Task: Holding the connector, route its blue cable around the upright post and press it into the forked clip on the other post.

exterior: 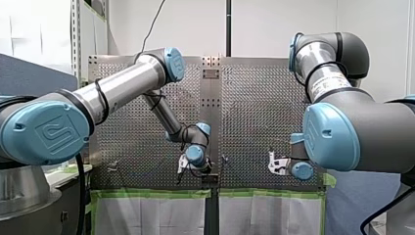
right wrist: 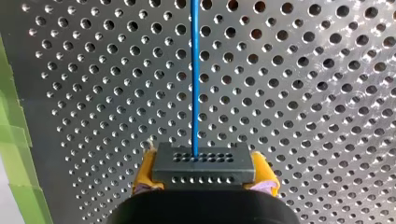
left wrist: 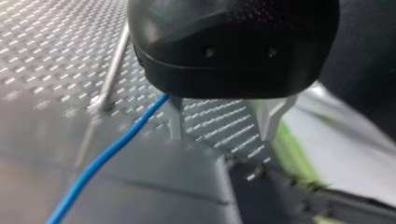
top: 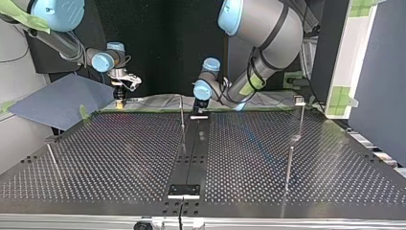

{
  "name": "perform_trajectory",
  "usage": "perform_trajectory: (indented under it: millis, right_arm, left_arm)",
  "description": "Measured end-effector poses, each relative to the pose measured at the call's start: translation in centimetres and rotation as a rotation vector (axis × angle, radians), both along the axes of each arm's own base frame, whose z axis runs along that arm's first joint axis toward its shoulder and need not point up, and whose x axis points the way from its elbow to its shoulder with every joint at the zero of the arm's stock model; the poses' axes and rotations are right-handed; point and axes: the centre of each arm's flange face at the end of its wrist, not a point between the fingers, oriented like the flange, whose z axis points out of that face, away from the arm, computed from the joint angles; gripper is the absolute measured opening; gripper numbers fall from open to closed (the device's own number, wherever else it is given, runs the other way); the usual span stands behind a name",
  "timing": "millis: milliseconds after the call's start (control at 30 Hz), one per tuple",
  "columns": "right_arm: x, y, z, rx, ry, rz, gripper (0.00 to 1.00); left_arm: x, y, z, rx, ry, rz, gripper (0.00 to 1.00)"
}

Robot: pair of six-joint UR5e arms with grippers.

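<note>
blue cable: thin, light and floppy by the look of it. It probably won't hold a line unless kept taut. connector is the only rigid part: small dark block with flat sides, so steer from there and grip its ends.

right gripper: jaws clamped on the connector, a yellow pad at each end. The cable leaves its front face and runs straight ahead over the worktop. In the top view it sits upper left, at the far edge.

left gripper: jaws apart, nothing held. The cable passes outside one finger, not between. A thin post stands just past it.
</note>
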Motion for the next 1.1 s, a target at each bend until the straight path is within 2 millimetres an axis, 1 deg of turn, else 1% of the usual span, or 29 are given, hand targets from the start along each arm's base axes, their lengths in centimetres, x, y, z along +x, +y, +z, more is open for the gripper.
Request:
perform_trajectory:
  millis: [133, 267, 400, 600, 700, 800, 1100]
  right_arm:
    - [0.1, 0.1, 0.0, 0.001, 0.000, 0.003, 0.00]
    - [0.1, 0.1, 0.0, 0.002, 0.000, 0.004, 0.00]
    - [0.1, 0.1, 0.0, 0.004, 0.000, 0.004, 0.00]
    - [0.1, 0.1, -0.1, 0.007, 0.001, 0.005, 0.00]
    - [0.2, 0.2, -0.1, 0.007, 0.001, 0.007, 0.00]
    - [0.2, 0.2, -0.1, 0.010, 0.001, 0.009, 0.00]
    - [0.2, 0.3, -0.2, 0.014, 0.002, 0.010, 0.00]
  left_arm:
    - [-1.1, -0.5, -0.4, 0.035, 0.028, -0.059, 1.00]
    - [-1.8, -1.0, 0.1, 0.037, 0.036, -0.106, 1.00]
    - [-2.3, -1.3, 1.2, 0.022, 0.031, -0.140, 1.00]
    - [-2.5, -0.7, 3.4, -0.014, -0.006, -0.145, 1.00]
    - [-3.0, -0.5, 4.3, -0.022, -0.011, -0.145, 1.00]
    - [-3.8, -0.3, 4.3, -0.017, 0.003, -0.150, 1.00]
    - [-6.0, -0.6, 3.3, -0.006, 0.042, -0.194, 1.00]
